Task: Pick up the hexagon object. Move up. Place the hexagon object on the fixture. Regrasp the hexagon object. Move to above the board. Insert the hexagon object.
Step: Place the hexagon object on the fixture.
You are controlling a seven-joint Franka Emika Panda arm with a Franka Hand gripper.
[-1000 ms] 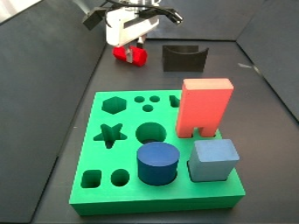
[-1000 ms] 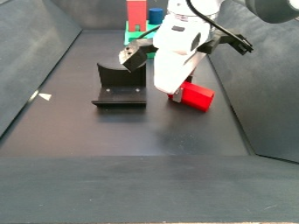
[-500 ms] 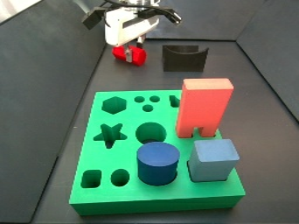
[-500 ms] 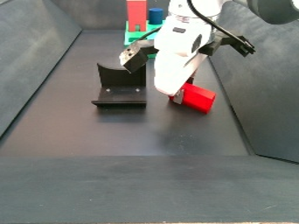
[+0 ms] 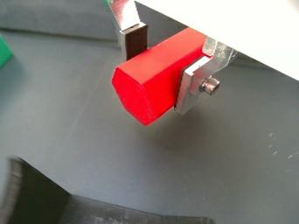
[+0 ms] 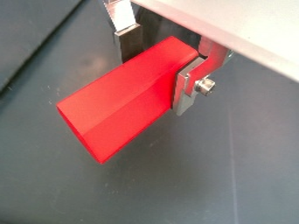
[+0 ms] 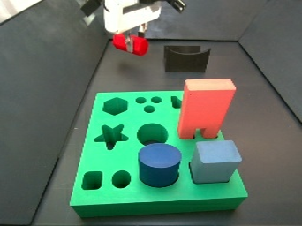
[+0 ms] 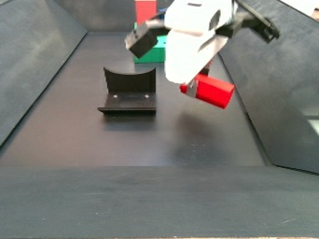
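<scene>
My gripper [image 7: 130,35] is shut on the hexagon object, a bright red hexagonal peg [image 7: 130,43], and holds it above the dark floor. In a side view [image 8: 208,90] the peg hangs clear of the floor, to the right of the fixture [image 8: 127,91]. Both wrist views show the peg [image 5: 152,74] [image 6: 122,109] clamped between the silver fingers [image 5: 197,80] [image 6: 191,80], sticking out to one side. The fixture [image 7: 184,57] stands beside the gripper in a side view. The green board [image 7: 118,154] lies nearer the camera there.
On the board stand a salmon-red arch block [image 7: 206,108], a dark blue cylinder [image 7: 158,165] and a grey-blue cube [image 7: 217,161]. Dark walls [image 8: 50,65] enclose the floor on both sides.
The gripper has risen with the red peg in it. The peg has left the floor and now hangs above it.
</scene>
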